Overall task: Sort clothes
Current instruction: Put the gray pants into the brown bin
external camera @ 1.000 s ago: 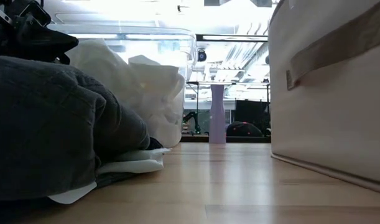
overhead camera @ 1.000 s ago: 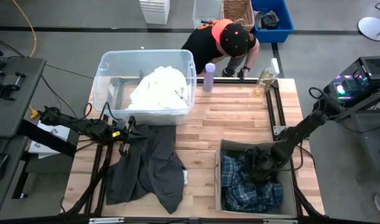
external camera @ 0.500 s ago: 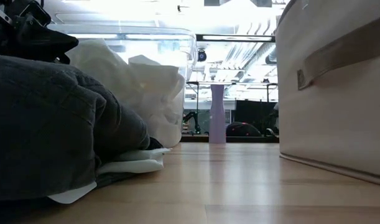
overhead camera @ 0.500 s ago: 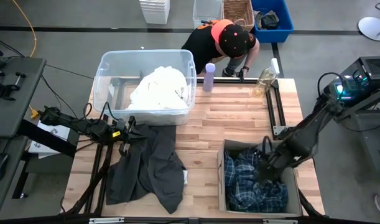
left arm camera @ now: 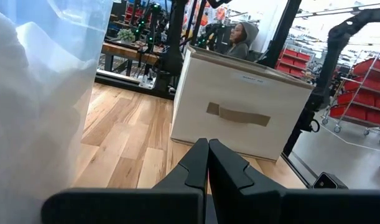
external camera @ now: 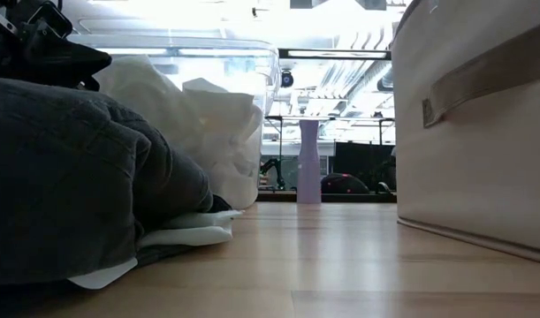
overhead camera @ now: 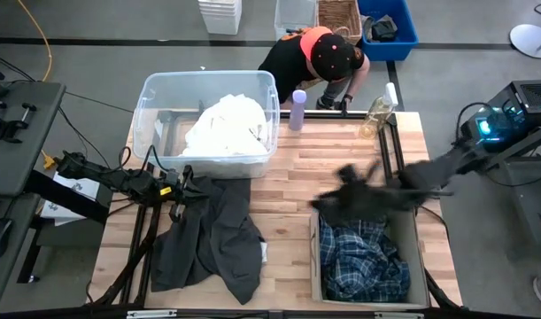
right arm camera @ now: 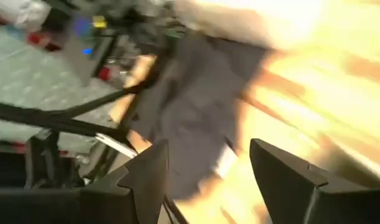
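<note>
A blue-and-white plaid shirt (overhead camera: pixel 363 261) lies in the beige fabric bin (overhead camera: pixel 313 257) at the near right. White clothes (overhead camera: pixel 226 124) fill the clear tub (overhead camera: pixel 146 111) at the far left. A dark grey garment (overhead camera: pixel 212 235) lies spread on the table over a white piece (overhead camera: pixel 264 252). My right gripper (overhead camera: pixel 339 188) hangs open and blurred above the bin's far left corner, nothing between its fingers (right arm camera: pixel 146 171). My left gripper (overhead camera: pixel 180 186) is shut at the dark garment's far left edge. My left gripper (left arm camera: pixel 207 158) stands with shut fingers at the dark grey garment's far left edge (overhead camera: pixel 192 183). Whether it touches the cloth I cannot tell. No cloth shows between its fingers in the left wrist view.
A person (overhead camera: pixel 328 58) bends over the table's far edge. A purple bottle (overhead camera: pixel 297 110) and a clear bottle (overhead camera: pixel 376 115) stand at the far side. Bare wood (overhead camera: pixel 314 164) lies between tub and bin. Dark frame rails (overhead camera: pixel 398 164) run along the right.
My right gripper has risen out of the beige bin and swung fast toward the table's far left, leaving the plaid shirt lying in the bin. The bin has slid a little toward the right edge.
</note>
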Controlling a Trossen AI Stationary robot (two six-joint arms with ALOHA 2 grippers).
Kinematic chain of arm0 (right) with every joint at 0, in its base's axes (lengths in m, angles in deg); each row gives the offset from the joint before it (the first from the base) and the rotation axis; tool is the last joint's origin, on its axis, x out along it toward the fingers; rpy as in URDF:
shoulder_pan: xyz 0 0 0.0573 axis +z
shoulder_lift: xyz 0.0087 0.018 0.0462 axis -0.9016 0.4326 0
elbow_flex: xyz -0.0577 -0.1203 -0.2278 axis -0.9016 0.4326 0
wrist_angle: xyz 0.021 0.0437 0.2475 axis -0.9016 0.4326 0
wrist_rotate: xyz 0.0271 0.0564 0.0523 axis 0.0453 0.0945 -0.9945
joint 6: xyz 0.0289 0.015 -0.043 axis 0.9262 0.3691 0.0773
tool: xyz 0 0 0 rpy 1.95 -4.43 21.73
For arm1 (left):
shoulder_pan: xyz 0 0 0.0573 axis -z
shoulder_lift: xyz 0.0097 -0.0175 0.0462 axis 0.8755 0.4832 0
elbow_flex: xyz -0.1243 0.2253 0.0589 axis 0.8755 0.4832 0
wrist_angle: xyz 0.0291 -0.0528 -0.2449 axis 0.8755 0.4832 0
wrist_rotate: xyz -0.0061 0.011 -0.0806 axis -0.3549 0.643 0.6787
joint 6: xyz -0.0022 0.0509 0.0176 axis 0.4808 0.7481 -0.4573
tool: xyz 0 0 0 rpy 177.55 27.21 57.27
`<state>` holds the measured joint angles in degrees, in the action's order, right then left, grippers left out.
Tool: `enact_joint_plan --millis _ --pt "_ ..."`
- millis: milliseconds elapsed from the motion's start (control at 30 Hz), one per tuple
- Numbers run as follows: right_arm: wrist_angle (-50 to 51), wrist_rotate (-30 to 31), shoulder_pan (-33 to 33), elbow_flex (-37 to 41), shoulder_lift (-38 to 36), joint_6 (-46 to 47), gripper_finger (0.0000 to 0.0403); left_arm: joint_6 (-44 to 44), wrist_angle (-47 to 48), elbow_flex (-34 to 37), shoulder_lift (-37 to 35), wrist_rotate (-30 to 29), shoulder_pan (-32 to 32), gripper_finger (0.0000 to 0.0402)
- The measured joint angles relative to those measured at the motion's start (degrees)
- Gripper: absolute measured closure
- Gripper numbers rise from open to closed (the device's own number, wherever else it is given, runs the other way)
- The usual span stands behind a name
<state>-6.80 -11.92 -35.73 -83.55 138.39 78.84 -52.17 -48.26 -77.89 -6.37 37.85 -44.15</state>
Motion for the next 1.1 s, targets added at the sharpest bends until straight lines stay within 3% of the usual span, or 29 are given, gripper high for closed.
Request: enact_joint_plan --millis 167,267,500,733,933,1100 --pt "-27.7 -14.2 -10.2 -0.3 11.8 -24.8 0.0182 0.0 0.0 0.0 0.0 0.0 0.0 0.0401" --pt "-34.7 -22.2 -13.9 -3.0 19.5 -33.1 0.0182 0.0 0.0 0.0 0.0 0.0 0.0 0.0401" --pt "-34.6 -32.7 -17.7 -14.1 37.0 -48.5 0.0182 0.0 0.1 0.0 0.0 0.0 0.0 0.0401" --pt "-30.3 -38.1 -18.4 -28.6 51.4 -59.9 0.0179 0.0 0.1 0.0 0.0 0.0 0.0 0.0401" --pt "-16.6 -38.2 -18.5 -39.9 58.7 -67.2 0.014 0.0 0.0 0.0 0.0 0.0 0.0 0.0401" --pt "-13.8 -35.7 -18.5 -41.7 60.8 -75.0 0.0104 0.0 0.0 0.0 0.0 0.0 0.0 0.0401"
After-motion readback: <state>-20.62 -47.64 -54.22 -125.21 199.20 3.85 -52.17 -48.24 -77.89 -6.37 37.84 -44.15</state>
